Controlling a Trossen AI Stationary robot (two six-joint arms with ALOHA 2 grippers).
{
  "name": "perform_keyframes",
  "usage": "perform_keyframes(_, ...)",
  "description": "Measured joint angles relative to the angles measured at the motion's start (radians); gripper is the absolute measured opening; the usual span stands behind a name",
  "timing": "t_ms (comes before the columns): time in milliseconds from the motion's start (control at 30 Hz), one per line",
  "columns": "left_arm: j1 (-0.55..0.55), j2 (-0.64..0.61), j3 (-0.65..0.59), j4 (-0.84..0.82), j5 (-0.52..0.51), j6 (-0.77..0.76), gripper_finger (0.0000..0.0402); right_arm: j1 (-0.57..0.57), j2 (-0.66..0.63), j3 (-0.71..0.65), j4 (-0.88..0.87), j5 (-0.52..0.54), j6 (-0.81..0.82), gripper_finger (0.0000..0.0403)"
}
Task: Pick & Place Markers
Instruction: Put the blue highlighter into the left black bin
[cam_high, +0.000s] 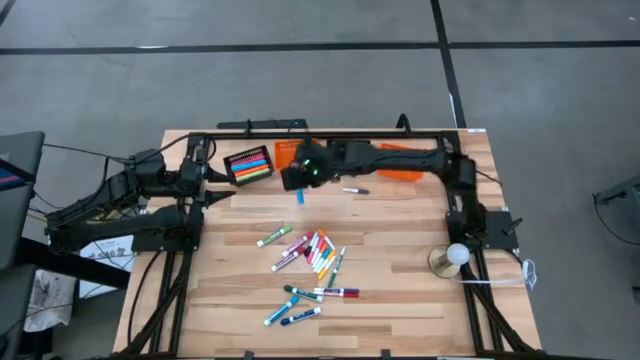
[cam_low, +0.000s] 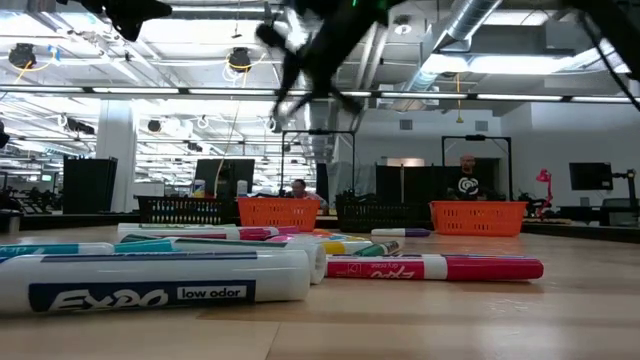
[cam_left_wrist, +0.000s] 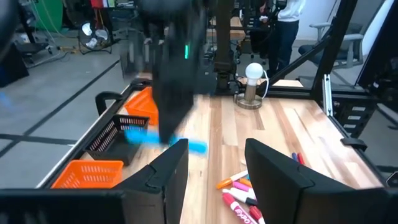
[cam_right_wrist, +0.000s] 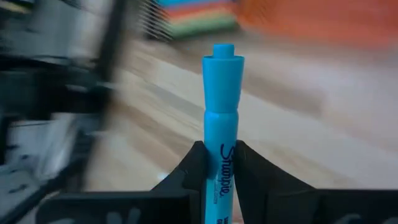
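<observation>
The light-blue capped plastic marker (cam_right_wrist: 222, 124) is pinched between the two dark fingers of the right hand (cam_right_wrist: 219, 163), most of its length and its capped end standing clear, which leaves that end free to go into a container first. In the high view this marker (cam_high: 299, 196) hangs just below the right hand (cam_high: 300, 178), above the wood at about twelve o'clock of the worktop (cam_high: 400, 310), just beside the black mesh basket already filled with coloured markers (cam_high: 249, 164) at ten o'clock and the flat orange mesh basket (cam_high: 400, 160) toward one o'clock; I judge it is being carried to one of them. A lone purple-capped marker (cam_high: 355, 190) lies just to three o'clock of the hand. The loose pile of mixed-colour markers (cam_high: 312, 255) waits at the worktop's centre and toward six o'clock, apart from the baskets. The left hand (cam_left_wrist: 214, 171) waits at nine o'clock with its fingers apart and nothing between them.
</observation>
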Motion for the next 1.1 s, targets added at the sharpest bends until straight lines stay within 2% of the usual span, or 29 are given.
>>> perform_keyframes(233, -0.001, 0.038, 0.0, 0.023, 0.0, -0.055, 0.0159, 0.016, -0.144, 0.002, 0.226, -0.004, -0.288, 0.0042)
perform_keyframes(467, -0.015, 0.155, 0.0, 0.222, 0.046, -0.111, 0.0159, 0.041, -0.172, 0.003, 0.404, -0.048, -0.55, 0.0042)
perform_keyframes(667, -0.009, 0.261, 0.0, 0.433, 0.068, -0.142, 0.0159, 0.066, -0.157, 0.003, 0.388, -0.058, -0.682, 0.0042)
perform_keyframes(933, 0.009, 0.356, 0.0, 0.526, 0.068, -0.275, 0.0159, 0.092, -0.157, 0.002, 0.429, -0.059, -0.83, 0.0042)
perform_keyframes(1100, 0.008, 0.398, 0.0, 0.593, 0.068, -0.297, 0.0159, 0.092, -0.157, 0.003, 0.435, -0.06, -0.849, 0.0042)
